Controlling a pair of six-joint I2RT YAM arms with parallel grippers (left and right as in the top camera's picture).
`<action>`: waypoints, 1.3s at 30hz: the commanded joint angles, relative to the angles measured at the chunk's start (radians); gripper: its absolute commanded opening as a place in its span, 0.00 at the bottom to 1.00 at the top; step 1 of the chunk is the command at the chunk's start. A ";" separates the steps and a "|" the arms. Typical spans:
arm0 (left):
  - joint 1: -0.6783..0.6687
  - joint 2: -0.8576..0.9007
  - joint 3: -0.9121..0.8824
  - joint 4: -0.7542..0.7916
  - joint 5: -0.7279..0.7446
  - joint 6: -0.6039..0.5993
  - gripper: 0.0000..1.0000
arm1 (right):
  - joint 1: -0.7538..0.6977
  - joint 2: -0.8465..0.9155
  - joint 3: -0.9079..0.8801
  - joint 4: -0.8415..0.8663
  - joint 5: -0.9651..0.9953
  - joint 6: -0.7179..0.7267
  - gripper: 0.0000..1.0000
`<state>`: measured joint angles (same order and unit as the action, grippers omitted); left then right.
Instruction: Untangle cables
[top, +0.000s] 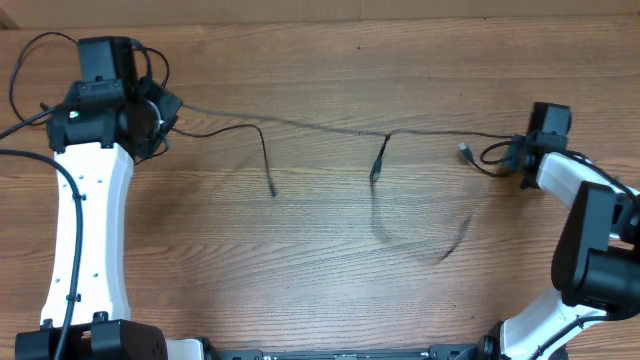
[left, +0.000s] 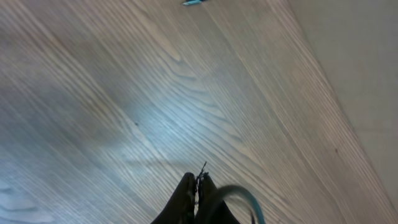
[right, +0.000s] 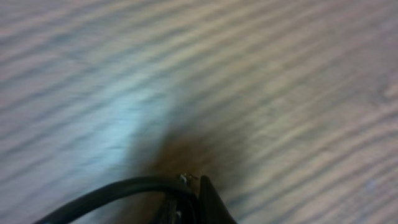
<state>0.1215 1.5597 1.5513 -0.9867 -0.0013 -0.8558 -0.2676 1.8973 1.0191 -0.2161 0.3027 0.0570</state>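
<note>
The cables (top: 300, 123) are pulled into a long thin line across the table between my two grippers. One strand loops down to a plug end (top: 272, 189). A second plug (top: 378, 166) hangs from the crossing point (top: 388, 135) near the middle. A silvery-white tip (top: 465, 152) lies just left of my right gripper (top: 513, 156). The left gripper (top: 171, 106) is shut on the cables' left end; in the left wrist view the gripper (left: 199, 182) shows closed fingertips with a strand (left: 239, 191) curving away. The right gripper (right: 198, 186) is shut on a black strand (right: 118, 190).
The wooden table's far edge (top: 400, 12) runs along the top of the overhead view. A small blue-green object (left: 193, 2) lies on the wood at the top of the left wrist view, well in from the table edge (left: 323, 93).
</note>
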 joint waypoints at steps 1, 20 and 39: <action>0.080 -0.038 0.023 -0.032 -0.029 0.053 0.04 | -0.090 -0.029 0.004 -0.019 0.003 0.061 0.04; 0.280 -0.038 0.040 -0.114 -0.058 0.235 0.04 | -0.130 -0.029 0.004 -0.068 -0.564 0.074 0.66; 0.679 -0.015 0.365 -0.282 -0.295 0.335 0.04 | -0.118 -0.029 0.003 -0.214 -0.593 0.074 1.00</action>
<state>0.7662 1.5425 1.8988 -1.2579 -0.3252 -0.4992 -0.3912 1.8484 1.0435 -0.4026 -0.2733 0.1177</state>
